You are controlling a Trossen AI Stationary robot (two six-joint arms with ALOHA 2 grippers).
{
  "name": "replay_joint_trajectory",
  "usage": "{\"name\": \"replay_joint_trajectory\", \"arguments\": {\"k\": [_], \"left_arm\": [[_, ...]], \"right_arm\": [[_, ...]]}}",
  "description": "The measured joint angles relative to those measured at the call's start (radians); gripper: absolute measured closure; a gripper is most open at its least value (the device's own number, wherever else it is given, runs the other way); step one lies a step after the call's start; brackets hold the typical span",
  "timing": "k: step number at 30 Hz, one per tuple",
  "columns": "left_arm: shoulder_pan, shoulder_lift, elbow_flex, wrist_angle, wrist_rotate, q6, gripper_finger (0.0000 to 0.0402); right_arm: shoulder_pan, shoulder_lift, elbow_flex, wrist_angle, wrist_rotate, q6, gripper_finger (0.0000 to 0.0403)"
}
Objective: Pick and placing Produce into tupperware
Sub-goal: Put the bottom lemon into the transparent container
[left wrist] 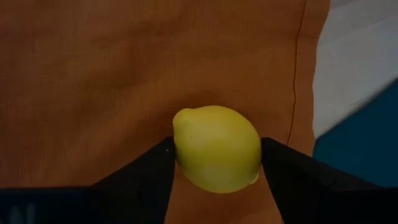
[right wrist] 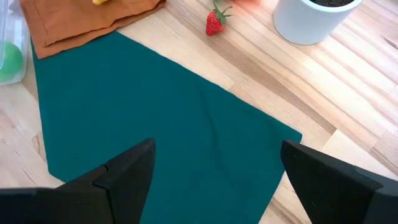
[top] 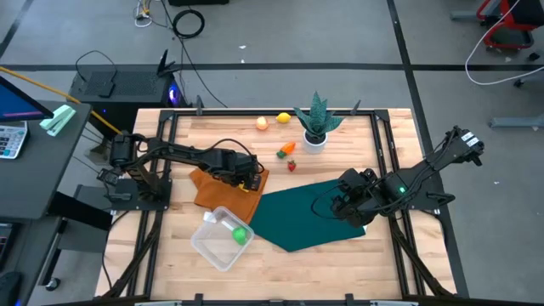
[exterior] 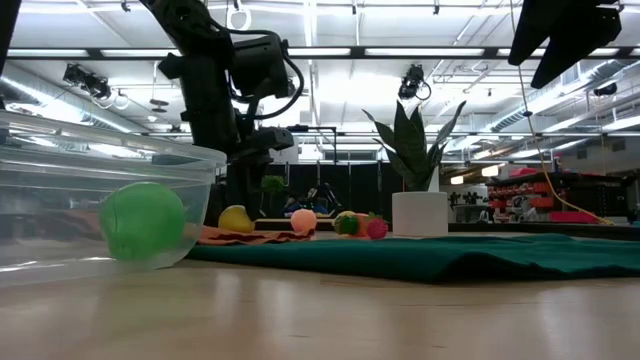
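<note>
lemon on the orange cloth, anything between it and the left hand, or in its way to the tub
Nothing visible. The left hand already has a finger on each side of the lemon on the orange cloth. Between there and the tupperware is only bare cloth and table; the tub holds one green ball.

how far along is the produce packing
Early on. Done: one green ball sits in the clear tub. In hand: the left gripper has its fingers against both sides of a yellow lemon on the orange cloth, not lifted yet. Left: another lemon, a peach-orange fruit, an orange piece and the strawberry. The right gripper waits open over the green cloth.
</note>
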Motion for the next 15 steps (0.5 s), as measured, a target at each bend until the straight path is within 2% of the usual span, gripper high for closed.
{"name": "replay_joint_trajectory", "arguments": {"k": [8, 15], "left_arm": [[-0.001, -0.010, 0.001, 0.021, 0.037, 0.028, 0.0176], [0.000, -0.012, 0.087, 0.005, 0.090, 0.119, 0.0176]], "right_arm": [[0.000, 0.000, 0.000, 0.000, 0.000, 0.000, 0.0090], [0.000, 0.000, 0.000, 0.000, 0.000, 0.000, 0.0090]]}}
